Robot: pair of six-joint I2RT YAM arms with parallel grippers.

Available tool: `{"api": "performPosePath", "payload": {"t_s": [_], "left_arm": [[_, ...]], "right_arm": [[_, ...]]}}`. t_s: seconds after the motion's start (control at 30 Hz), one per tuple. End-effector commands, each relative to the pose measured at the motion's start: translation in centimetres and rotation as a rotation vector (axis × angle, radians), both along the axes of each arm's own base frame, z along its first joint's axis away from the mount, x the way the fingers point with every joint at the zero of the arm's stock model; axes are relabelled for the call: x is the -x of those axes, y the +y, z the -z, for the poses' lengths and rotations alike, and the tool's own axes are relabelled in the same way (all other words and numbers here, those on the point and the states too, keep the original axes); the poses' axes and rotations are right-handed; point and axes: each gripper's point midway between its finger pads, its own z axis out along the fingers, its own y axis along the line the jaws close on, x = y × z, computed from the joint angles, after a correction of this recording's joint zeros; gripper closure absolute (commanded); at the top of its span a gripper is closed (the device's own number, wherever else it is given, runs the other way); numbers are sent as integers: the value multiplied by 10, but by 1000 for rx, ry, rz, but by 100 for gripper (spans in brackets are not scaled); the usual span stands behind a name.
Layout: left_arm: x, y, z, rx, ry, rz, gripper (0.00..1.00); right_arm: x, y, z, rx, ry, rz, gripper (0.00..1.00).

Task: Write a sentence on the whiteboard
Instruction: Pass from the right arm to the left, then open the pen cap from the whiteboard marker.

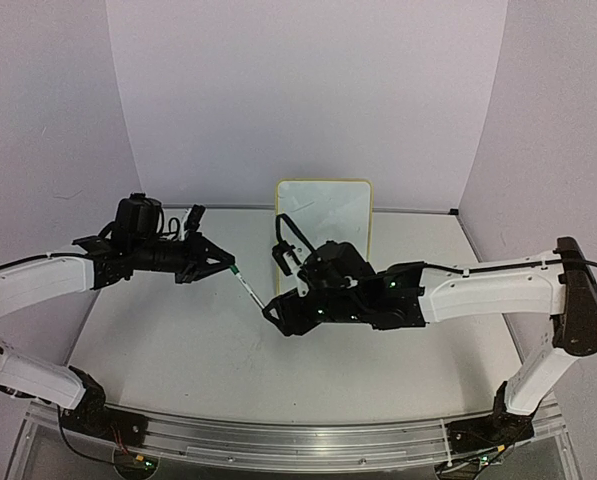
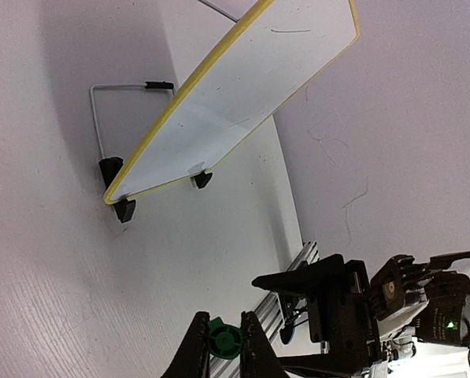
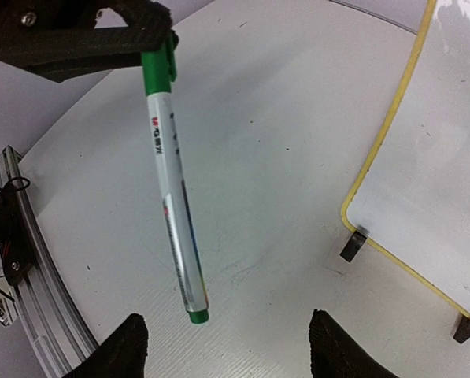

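Observation:
The whiteboard point(image 1: 323, 215) stands upright at the back of the table, with a pale yellow frame and black feet; it also shows in the left wrist view point(image 2: 242, 87) and at the right of the right wrist view point(image 3: 431, 181). No sentence shows on it, only a short thin stroke point(image 2: 290, 31). My left gripper point(image 1: 221, 262) point(image 2: 222, 327) is shut on the green cap of a slim white marker point(image 1: 248, 287) point(image 2: 223, 342) point(image 3: 172, 205), which hangs in the air. My right gripper point(image 1: 276, 312) point(image 3: 231, 346) is open just beyond the marker's free end, touching nothing.
A wire stand point(image 2: 101, 118) props the whiteboard from behind. An aluminium rail point(image 1: 298, 445) point(image 3: 30, 276) runs along the table's near edge. White walls enclose the back and sides.

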Motion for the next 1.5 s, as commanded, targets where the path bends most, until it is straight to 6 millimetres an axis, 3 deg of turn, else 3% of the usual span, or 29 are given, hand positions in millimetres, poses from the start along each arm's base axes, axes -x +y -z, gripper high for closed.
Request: {"api": "performPosePath", "payload": {"t_s": [0.0,0.13,0.23,0.5,0.87,1.47], "left_arm": [[-5,10,-51,139,-106,-100,100],[-1,16,-88,250,-166,-138,100],[4,17,-110,332,-196,-127,100],[17,18,-152,490,-241,-83,100],[28,19,-157,524,-262,-42,100],[35,18,-152,506,-257,-15,100]], "right_arm": [[-11,-12,-55,-224,-37,131,22],[-7,-13,-86,-445,-14,149,13],[-2,-10,-110,-604,7,125,12],[8,8,-163,-832,15,9,20],[12,39,-187,-977,38,-98,37],[6,50,-207,-1023,-26,-116,47]]}}
